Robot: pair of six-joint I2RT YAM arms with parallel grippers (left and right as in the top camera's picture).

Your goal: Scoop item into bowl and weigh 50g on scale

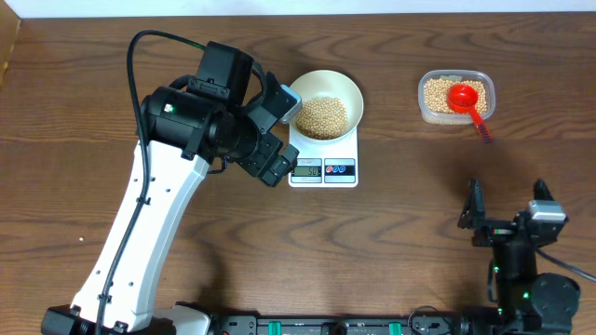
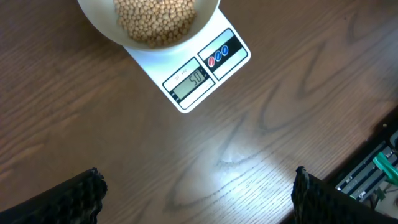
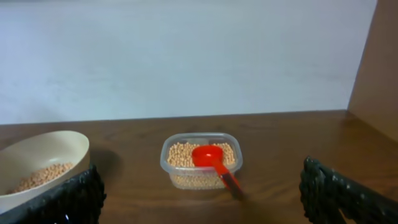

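The white bowl (image 1: 313,78) sits on the white scale (image 1: 340,149) and holds a heap of pale-tan beans (image 1: 321,116). In the left wrist view the scale (image 2: 231,37) shows 50 on its display, with the bowl (image 2: 99,26) and beans (image 2: 155,18) above it. My left gripper (image 1: 282,135) hovers just left of the scale, open and empty (image 2: 199,200). My right gripper (image 1: 507,200) stands open near the front right, holding nothing (image 3: 202,199). It faces the bowl (image 3: 43,149) and a tub of beans (image 3: 186,155).
A clear plastic tub (image 1: 426,102) of beans stands at the back right, with a red scoop (image 1: 464,98) lying in it and its handle over the rim. The tub (image 3: 233,167) and scoop (image 3: 211,158) lie ahead of the right gripper. A wall edges the table's back.
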